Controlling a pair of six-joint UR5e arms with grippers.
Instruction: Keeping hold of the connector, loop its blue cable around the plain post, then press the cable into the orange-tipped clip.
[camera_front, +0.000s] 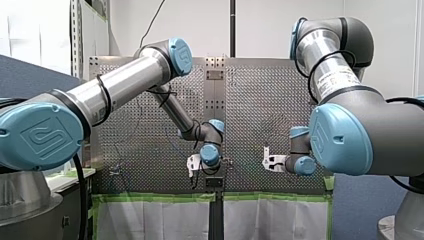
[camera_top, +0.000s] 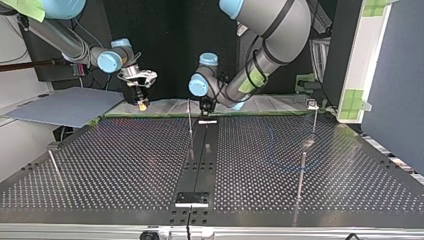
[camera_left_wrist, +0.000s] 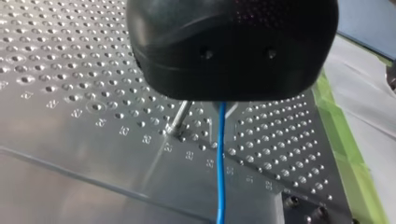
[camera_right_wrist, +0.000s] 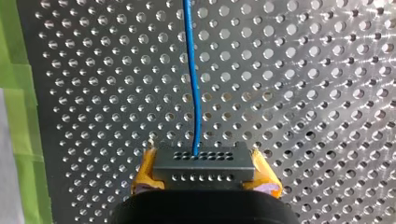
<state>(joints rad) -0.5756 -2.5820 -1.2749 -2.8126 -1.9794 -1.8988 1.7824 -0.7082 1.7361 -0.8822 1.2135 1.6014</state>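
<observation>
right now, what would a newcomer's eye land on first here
In the right wrist view, the bright blue cable runs straight out over the perforated table from a black connector. My right gripper clamps that connector between yellow pads. In the top view, thin metal posts stand up from the table.

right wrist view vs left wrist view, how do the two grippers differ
My right gripper is shut on the black connector, yellow pads on either side; my left gripper shows no connector, only the blue cable running out from under its black body. In the top view my right gripper is at the left, my left gripper near the middle by a post. Both have blue cable leading away.
</observation>
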